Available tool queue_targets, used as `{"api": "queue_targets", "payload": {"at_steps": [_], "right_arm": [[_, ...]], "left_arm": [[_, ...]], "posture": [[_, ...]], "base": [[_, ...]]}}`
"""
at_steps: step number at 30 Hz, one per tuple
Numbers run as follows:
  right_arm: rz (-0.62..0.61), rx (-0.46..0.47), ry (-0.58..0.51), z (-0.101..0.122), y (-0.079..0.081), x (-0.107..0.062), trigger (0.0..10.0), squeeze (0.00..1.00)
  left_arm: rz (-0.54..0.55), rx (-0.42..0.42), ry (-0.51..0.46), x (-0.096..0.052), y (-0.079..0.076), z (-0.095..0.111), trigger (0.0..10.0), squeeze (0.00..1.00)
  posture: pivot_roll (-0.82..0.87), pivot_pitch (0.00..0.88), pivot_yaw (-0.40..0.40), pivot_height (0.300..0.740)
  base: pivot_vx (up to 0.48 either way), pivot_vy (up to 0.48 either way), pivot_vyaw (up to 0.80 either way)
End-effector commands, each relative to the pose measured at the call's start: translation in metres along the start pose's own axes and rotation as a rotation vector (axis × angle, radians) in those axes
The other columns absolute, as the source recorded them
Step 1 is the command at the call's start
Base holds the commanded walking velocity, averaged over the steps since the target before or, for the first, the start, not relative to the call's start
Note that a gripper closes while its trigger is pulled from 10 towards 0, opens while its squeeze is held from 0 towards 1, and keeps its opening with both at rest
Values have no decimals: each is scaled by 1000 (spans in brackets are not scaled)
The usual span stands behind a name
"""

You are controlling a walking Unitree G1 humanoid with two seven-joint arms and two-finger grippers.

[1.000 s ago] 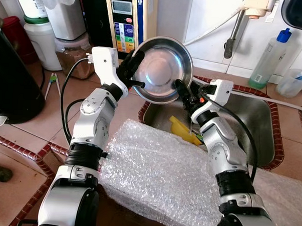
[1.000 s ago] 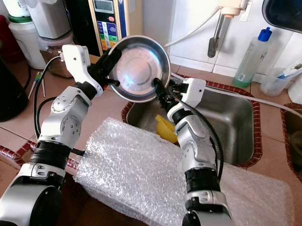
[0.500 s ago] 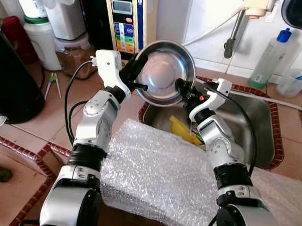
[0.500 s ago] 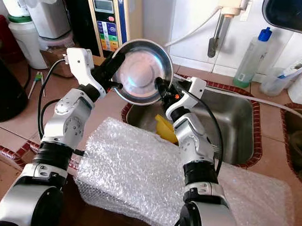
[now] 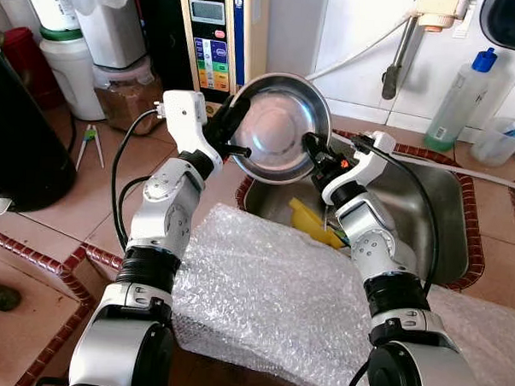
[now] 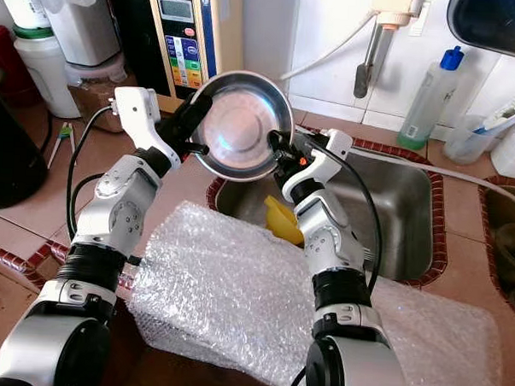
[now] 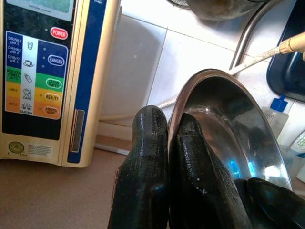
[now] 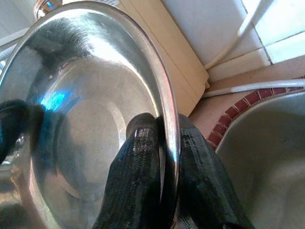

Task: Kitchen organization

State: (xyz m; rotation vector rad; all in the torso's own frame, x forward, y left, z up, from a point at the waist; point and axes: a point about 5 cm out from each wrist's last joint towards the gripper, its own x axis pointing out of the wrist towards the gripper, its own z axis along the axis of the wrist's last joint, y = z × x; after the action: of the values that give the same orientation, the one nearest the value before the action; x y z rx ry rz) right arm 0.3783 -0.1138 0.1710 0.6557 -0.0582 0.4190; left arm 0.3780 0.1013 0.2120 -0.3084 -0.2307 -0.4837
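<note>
Gripping a steel bowl (image 5: pixel 277 125) by opposite rim edges, left gripper (image 5: pixel 229 132) & right gripper (image 5: pixel 315 155) both clamp it, tilted, above sink (image 5: pixel 428 209) corner, behind bubble wrap (image 5: pixel 270 305).

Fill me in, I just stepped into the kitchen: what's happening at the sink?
The robot holds a stainless steel bowl up on edge with both grippers. The left gripper pinches the rim on one side and the right gripper pinches the opposite side. The bowl hangs above the back-left corner of the sink, with bubble wrap spread over the counter in front.
</note>
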Motion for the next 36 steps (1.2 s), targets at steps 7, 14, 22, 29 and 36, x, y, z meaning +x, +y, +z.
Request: {"api": "queue_targets", "payload": {"at_steps": [7,14,22,29,36], "right_arm": [[-131,7,53,-5,-26,-10,0,0],[-166,-19,58,-5,-30,-11,0,0],[-224,-47,47,-2,-37,-14,0,0],[-387,-200,-14,16,-55,-20,0,0],[-589,-411,44,23,-88,-44,0,0]], "left_arm": [[-111,-10,-47,3,-9,13,10000,1000],[-142,22,61,-5,-11,-10,10000,1000],[-141,45,127,-13,-7,-25,10000,1000],[-186,132,260,-24,-1,-43,10000,1000],[-299,202,427,-44,-5,-69,10000,1000]], "posture": [[-45,0,55,740],[-46,0,54,740],[-45,0,52,740],[-44,0,53,740],[-47,0,53,740]], "base": [[0,0,0],[0,0,0],[0,0,0],[0,0,0],[0,0,0]]}}
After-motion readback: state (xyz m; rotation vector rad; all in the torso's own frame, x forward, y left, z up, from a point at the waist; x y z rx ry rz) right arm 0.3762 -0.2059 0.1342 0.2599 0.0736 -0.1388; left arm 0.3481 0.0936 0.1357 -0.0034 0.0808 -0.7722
